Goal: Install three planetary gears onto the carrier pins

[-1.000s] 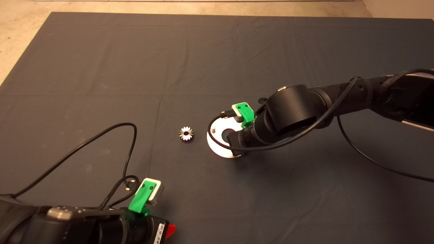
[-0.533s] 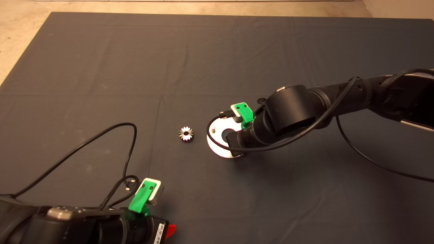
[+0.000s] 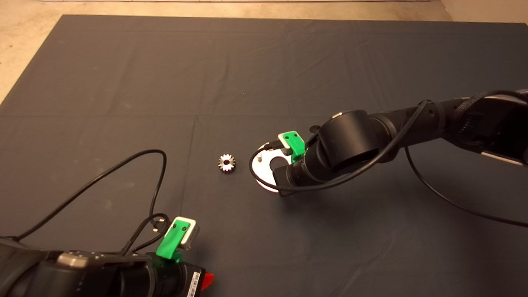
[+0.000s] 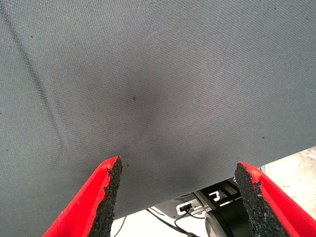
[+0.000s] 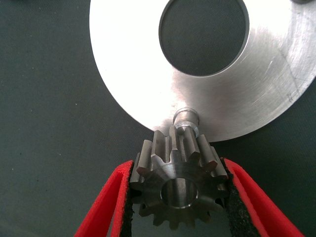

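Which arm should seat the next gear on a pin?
Right. The right gripper already has a gear clamped between its fingers, right beside a carrier pin on the disc. The left gripper sits open and empty at the mat's near edge.

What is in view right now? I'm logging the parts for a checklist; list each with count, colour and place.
Planetary gears: two seen, dark steel; one loose on the mat left of the disc, one clamped in the right claw, beside a pin.
Carrier pins: two seen, silvery; one near the disc's left rim, one by the held gear.
Disc: one, shiny metal, mid-mat.
Mat: one, dark grey.
Cables: black.
Right claw: over the disc.
Left claw: open, parked lower left.
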### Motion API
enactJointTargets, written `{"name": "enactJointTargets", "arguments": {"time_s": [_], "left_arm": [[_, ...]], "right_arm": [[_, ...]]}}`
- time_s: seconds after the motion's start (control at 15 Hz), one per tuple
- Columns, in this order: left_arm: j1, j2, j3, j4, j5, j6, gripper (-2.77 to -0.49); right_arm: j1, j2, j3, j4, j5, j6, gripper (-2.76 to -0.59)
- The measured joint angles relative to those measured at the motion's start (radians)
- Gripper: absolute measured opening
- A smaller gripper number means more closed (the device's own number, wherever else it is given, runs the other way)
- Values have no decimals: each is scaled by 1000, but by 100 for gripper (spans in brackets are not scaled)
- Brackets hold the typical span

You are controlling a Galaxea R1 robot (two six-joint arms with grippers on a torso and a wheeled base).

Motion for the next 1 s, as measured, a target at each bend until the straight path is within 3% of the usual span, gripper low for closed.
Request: {"name": "enactJointTargets", "arguments": {"time_s": [1.0], "left_arm": [[0,0,0,0,0,0,-164]], "right_arm": [[-6,1,-13,-6,0,-4,-229]]}}
